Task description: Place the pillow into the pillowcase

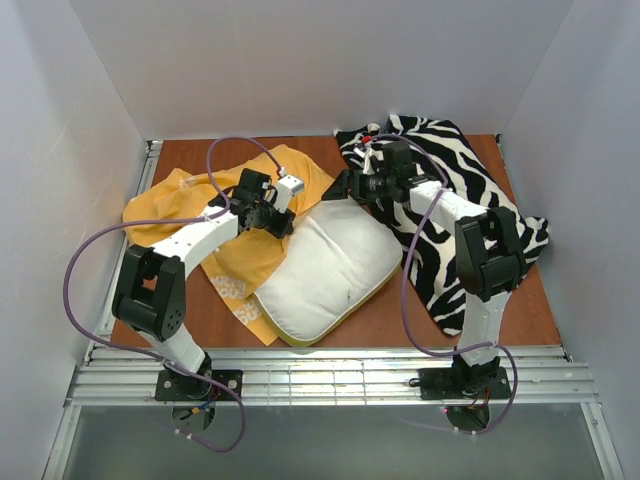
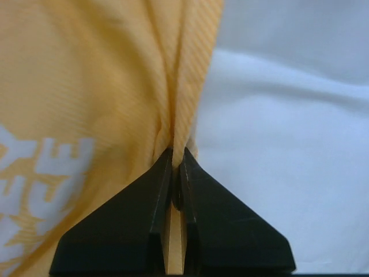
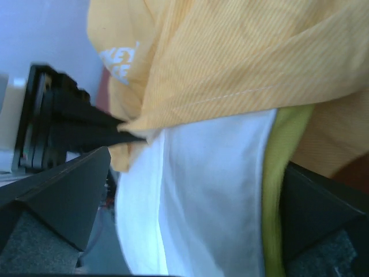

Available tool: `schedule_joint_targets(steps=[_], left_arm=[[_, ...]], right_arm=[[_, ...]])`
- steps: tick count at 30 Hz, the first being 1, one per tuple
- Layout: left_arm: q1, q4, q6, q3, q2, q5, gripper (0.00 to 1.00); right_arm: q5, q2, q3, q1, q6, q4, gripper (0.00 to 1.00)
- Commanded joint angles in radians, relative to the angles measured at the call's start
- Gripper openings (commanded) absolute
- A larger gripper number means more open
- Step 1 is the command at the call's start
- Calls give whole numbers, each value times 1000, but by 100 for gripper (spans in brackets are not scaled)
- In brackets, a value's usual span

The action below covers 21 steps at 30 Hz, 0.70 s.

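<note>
My main worry was the left hand (image 2: 176,153): its fingers were pressed together on a thin pleat of the pillowcase (image 1: 245,255), and I could not tell whether that pleat was one layer or both. If it was both, any pull would close the mouth instead of opening it. So little cloth in the pinch could also slip out under tension.

The right hand (image 3: 199,161) was spread wide and gripped nothing. The far corner of the pillow (image 1: 330,265) sat loosely between its fingers, with the orange hem draped over that corner. If it closed there, I judged it could trap the hem together with the pillow and drag both.

The pillow lay mid-table, near the front edge, with its left side resting on the pillowcase, which spread out to the far left. Most of the pillow was outside the case. The left hand was at its far left corner and the right hand at its far right corner, just beside the zebra cloth (image 1: 470,190) on the right of the table (image 1: 400,310)
</note>
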Motion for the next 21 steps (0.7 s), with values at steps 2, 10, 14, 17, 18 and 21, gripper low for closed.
schedule_joint_targets(steps=[2,10,14,17,18,21], left_arm=[[55,64,-76,29,45,-91,3],[134,118,-179,240,249,-82,3],[143,112,-137,305,233,13,22],[143,66,-102,296,161,39,39],[143,47,-90,279,130,39,51],[115,46,-4,184,-2,27,73]], right_arm=[[125,-148,147,-46,-454,-489,99],[84,-374,-174,-99,-587,-718,99],[-48,-372,-381,-84,-519,-694,99],[-59,-409,-503,-64,-407,-548,98],[-50,-412,-513,-58,-379,-524,98],[8,-340,-492,-24,-335,-436,99]])
